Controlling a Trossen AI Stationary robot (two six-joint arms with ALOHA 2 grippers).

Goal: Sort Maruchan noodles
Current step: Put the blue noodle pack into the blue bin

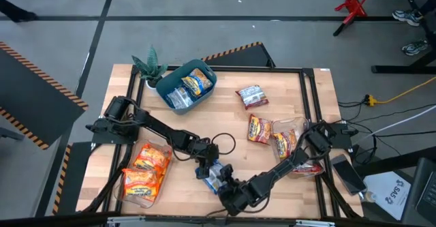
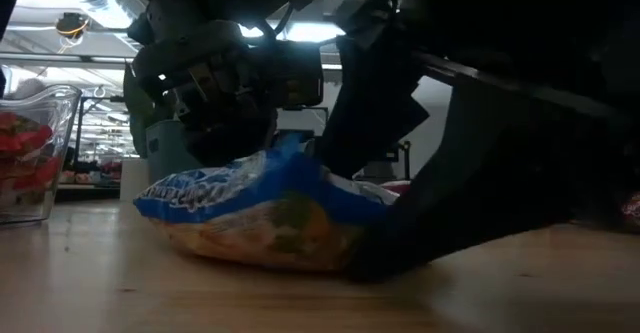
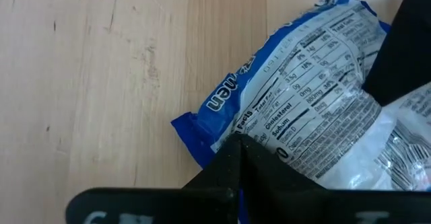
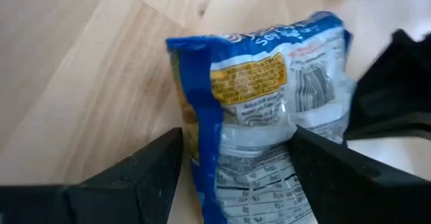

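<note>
Now my left gripper (image 1: 204, 167) pinches shut on one end of the blue packet (image 1: 216, 176), while my right gripper (image 1: 228, 189) stands wide apart around its other end. Sorting looks roughly half done: orange packets (image 1: 146, 169) sit in the left tray (image 1: 129, 193), two red packets (image 1: 255, 111) lie loose ahead.
</note>
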